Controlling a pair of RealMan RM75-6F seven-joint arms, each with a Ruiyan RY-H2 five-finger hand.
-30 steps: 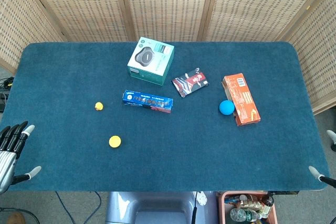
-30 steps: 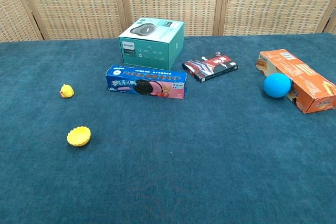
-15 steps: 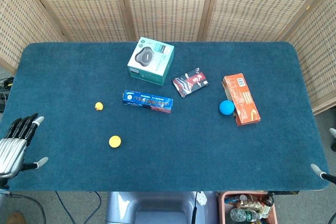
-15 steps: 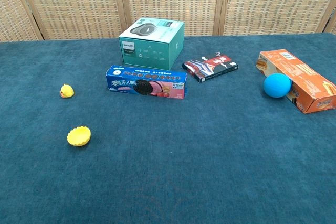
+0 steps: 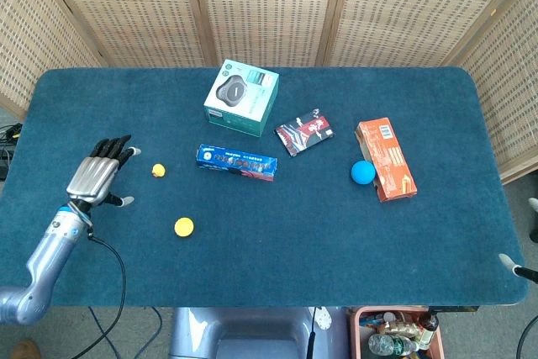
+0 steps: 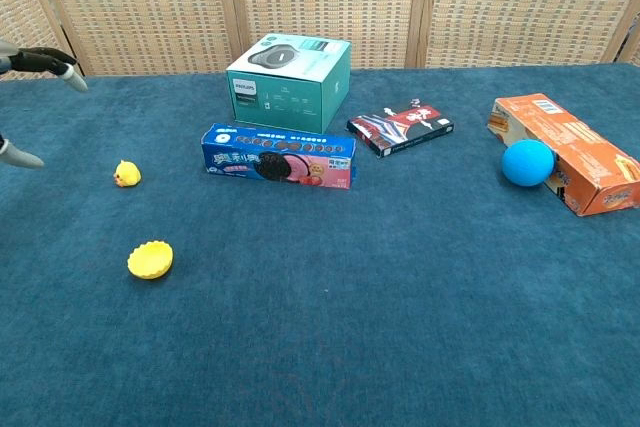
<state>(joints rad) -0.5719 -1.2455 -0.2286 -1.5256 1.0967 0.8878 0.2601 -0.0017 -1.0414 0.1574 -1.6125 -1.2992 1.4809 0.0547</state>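
My left hand [image 5: 99,176] hovers over the left part of the blue table, fingers spread and holding nothing; the chest view catches only its fingertips [image 6: 62,62] at the left edge. A small yellow duck [image 5: 157,171] [image 6: 126,174] sits just right of that hand. A yellow cup-like mould [image 5: 183,226] [image 6: 150,259] lies nearer the front edge. Of my right hand only a fingertip [image 5: 508,261] shows, at the table's front right corner; whether that hand is open or closed is hidden.
A blue biscuit box [image 5: 236,162] lies mid-table, with a teal speaker box [image 5: 241,97] behind it. A dark red packet [image 5: 304,132], a blue ball [image 5: 363,172] and an orange carton [image 5: 385,159] lie to the right. Wicker screens stand behind the table [image 5: 277,250].
My left hand has swung from beyond the table's front left corner up and rightward over the table, close to the yellow duck. The right fingertip shifted slightly. The objects have not moved.
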